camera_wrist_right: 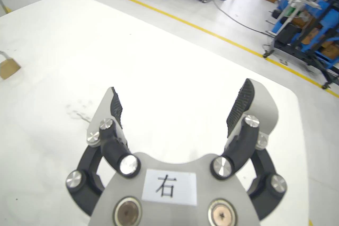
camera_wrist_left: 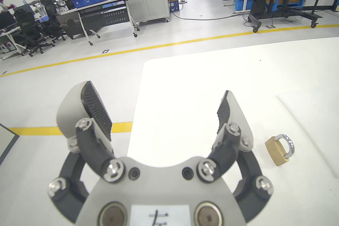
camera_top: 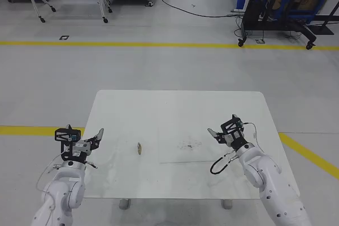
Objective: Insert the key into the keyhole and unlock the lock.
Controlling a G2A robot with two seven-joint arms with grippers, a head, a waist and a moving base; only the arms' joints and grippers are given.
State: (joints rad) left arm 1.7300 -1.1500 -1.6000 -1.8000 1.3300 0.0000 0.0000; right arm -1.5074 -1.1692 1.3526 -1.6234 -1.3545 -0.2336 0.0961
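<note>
Lock (camera_top: 139,148), brass body w/ silver shackle, sits on the white desk (camera_top: 175,107), approx 9 o'clock from desk centre, well apart from both hands. Left hand (camera_wrist_left: 159,94) is at the desk's 9 o'clock edge, fingers spread wide, released, grasping nothing. Right hand (camera_wrist_right: 182,90) is over the desk, approx 3 o'clock from centre, likewise released. Faint scuff marks (camera_top: 186,146) lie btwn lock & right hand.

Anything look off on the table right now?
Only faint grey scuff marks on the table, just left of the right gripper. The padlock looks undamaged.
</note>
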